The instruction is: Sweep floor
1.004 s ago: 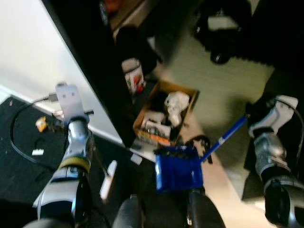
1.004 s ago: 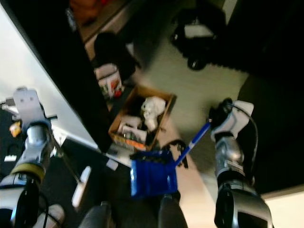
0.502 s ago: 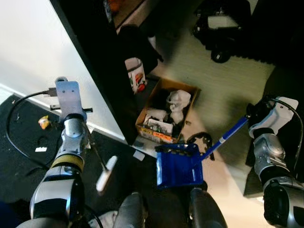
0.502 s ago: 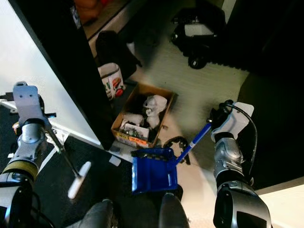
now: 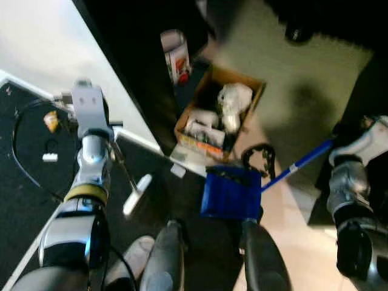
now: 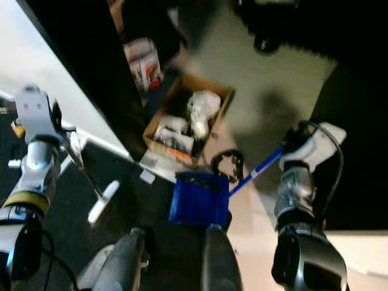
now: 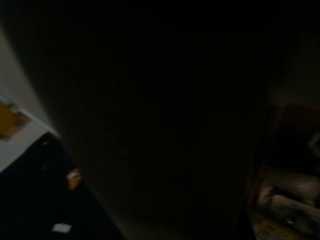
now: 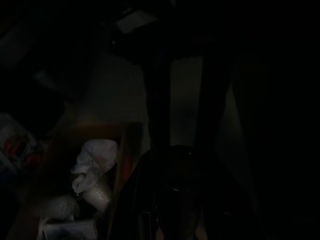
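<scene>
One blue dustpan [image 5: 231,192] on floor just ahead of robot's feet; long blue handle [image 5: 297,166] runs diagonally up to right tool [image 6: 297,140], which looks clenched on handle end. One thin brush [image 5: 134,193], white head on floor, rod angled up to left tool [image 5: 108,140]; grip state can't tell. One cardboard box [image 5: 219,114] beyond pan, w/ clutter.

Silver arms, yellow band on left arm [image 5: 85,193]; white wrist housings; grey legs.
</scene>
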### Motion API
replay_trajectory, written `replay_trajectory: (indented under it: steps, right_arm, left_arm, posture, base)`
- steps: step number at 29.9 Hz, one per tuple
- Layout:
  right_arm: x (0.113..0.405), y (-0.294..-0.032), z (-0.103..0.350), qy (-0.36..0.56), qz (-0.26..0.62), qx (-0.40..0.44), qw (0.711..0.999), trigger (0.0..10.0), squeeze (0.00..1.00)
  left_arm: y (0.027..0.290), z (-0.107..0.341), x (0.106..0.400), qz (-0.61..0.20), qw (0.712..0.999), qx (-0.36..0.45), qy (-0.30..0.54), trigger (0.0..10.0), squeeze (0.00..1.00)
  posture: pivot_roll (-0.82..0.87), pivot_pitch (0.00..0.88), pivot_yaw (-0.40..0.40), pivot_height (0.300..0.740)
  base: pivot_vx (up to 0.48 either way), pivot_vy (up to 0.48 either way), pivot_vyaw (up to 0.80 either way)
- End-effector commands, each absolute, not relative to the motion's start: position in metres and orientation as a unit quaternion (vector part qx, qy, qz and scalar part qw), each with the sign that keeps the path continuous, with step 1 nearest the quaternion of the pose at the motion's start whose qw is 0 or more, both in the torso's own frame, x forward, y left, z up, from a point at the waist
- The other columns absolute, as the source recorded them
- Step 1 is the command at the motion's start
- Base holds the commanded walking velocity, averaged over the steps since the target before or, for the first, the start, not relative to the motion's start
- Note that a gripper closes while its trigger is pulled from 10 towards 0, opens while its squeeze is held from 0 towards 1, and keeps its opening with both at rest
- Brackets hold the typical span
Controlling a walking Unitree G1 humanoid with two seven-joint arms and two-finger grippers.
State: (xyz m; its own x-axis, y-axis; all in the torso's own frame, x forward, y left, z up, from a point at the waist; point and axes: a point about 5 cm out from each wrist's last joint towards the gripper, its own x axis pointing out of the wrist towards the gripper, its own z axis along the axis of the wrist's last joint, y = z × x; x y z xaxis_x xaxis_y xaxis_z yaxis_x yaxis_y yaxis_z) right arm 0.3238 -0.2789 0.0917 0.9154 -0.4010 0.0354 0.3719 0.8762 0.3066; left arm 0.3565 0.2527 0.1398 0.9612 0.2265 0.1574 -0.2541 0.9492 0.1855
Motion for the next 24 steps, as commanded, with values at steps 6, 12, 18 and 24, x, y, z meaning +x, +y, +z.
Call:
replay_trajectory:
  steps: [6,12,18,24]
  right_arm:
    - [0.331,-0.273,0.100,-0.072,-0.199,0.182,0.960,10.0,0.00]
    - [0.341,-0.273,0.117,-0.093,-0.198,0.170,0.961,10.0,0.00]
    - [0.345,-0.273,0.127,-0.114,-0.201,0.178,0.956,10.0,0.00]
    - [0.351,-0.269,0.139,-0.138,-0.191,0.196,0.952,10.0,0.00]
  left_arm:
    - [0.258,0.149,0.359,0.116,0.983,0.113,-0.081,10.0,0.00]
    - [0.261,0.163,0.364,0.113,0.980,0.134,-0.098,10.0,0.00]
    - [0.261,0.183,0.369,0.126,0.972,0.139,-0.140,10.0,0.00]
    - [0.256,0.208,0.373,0.130,0.961,0.136,-0.205,10.0,0.00]
  posture:
    - [0.01,0.411,0.036,0.731]
    - [-0.01,0.437,0.022,0.731]
    - [-0.03,0.476,0.009,0.731]
    - [-0.08,0.507,0.000,0.731]
  base:
    - [0.000,0.000,0.00]
    - [0.000,0.000,0.00]
    - [0.000,0.000,0.00]
    - [0.000,0.000,0.00]
